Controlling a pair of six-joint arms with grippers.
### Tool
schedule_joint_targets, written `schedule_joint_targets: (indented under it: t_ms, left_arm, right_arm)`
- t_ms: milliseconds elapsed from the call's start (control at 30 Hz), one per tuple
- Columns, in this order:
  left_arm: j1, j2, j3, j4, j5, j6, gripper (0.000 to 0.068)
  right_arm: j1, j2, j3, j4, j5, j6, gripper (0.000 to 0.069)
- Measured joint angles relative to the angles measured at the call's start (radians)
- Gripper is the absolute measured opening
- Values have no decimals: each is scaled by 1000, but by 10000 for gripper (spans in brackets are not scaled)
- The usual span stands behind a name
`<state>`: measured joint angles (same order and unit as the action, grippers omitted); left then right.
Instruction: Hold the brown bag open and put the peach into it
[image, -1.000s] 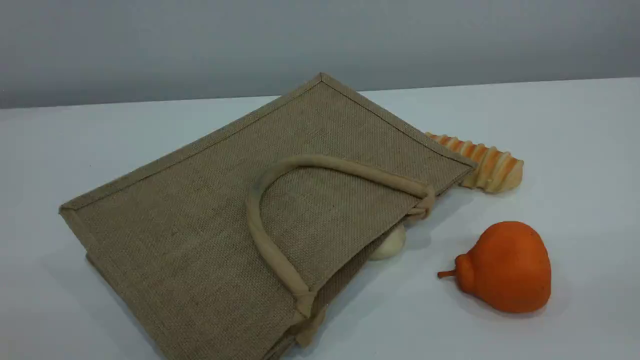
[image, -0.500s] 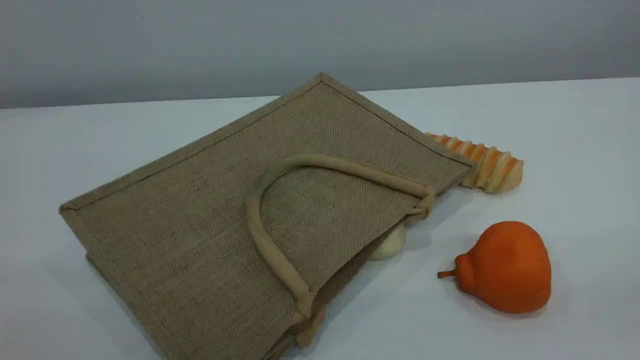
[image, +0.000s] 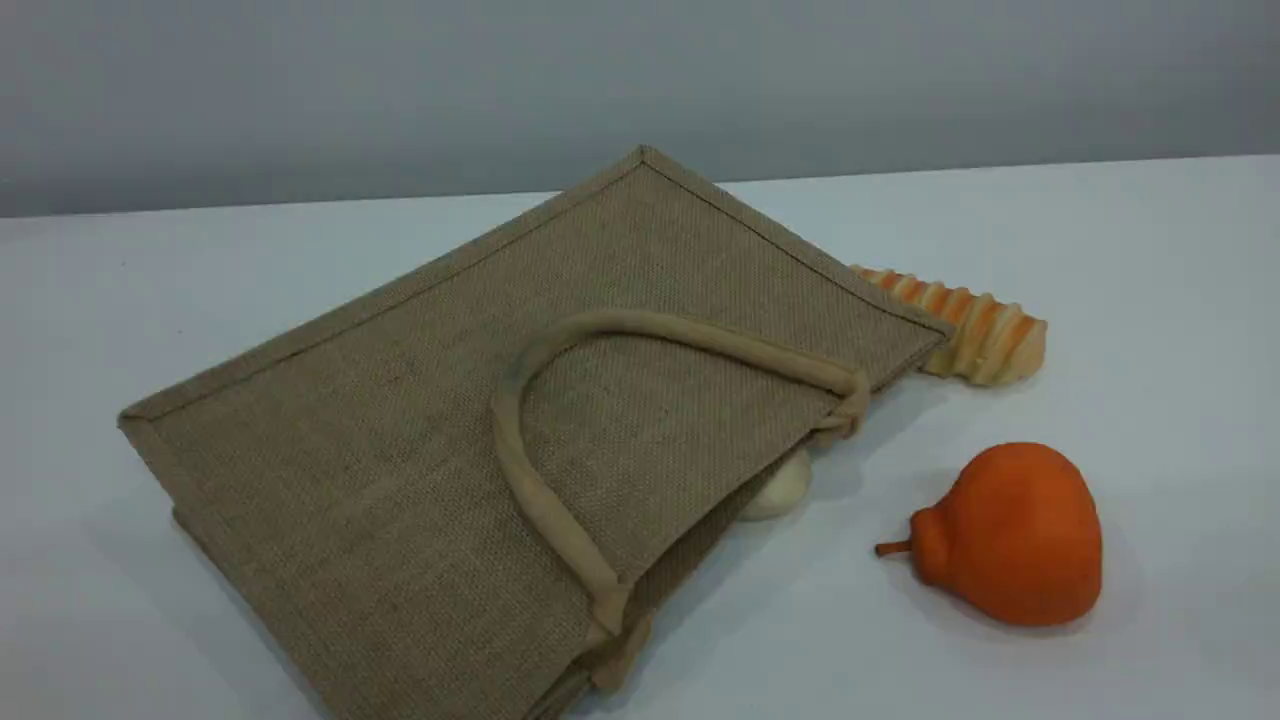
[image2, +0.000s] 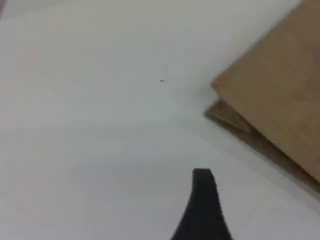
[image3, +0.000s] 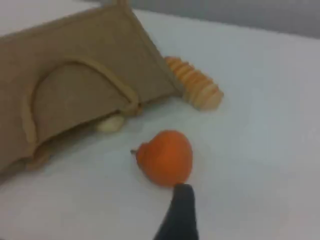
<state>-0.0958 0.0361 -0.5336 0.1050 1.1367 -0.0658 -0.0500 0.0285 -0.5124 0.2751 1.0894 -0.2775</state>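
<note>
brown bag (image: 480, 460) flat on bench, mouth toward right arm | peach right of bag | both grippers' fingers apart, empty

My left pincer (image2: 202, 200) and right pincer (image3: 180, 212) both hover spread wide above the white table (image: 1150, 250), gripping nothing.

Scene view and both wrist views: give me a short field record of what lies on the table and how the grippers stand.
bag: brown bag lying flat, handle on top, mouth toward the orange fruit
peach: the orange fruit, in plain view
under bag mouth: cream-white lump, partly hidden
right of bag: orange pear-shaped fruit; ridged bread piece behind it
left gripper: open, above bare table near bag corner
right gripper: open, holding nothing, near the orange fruit
</note>
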Motion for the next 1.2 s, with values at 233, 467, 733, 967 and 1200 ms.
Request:
schedule_joint_targets:
  t_ms: [233,467,733,967,1200]
  left_arm:
    - [54,-37,0,0,1,1,507]
    - [54,-36,0,0,2,4,507]
    - [54,-36,0,0,2,4,507]
    - [54,-36,0,0,2,4,507]
    - [54,-36,0,0,2,4,507]
  right_arm:
    - [32,-30,0,18,2,0,585]
    - [51,-28,0,24,3,0,585]
    - [51,-28,0,22,3,0,585]
    - [51,-28,0,22,3,-1,585]
    - [51,-28,0,22,3,0,585]
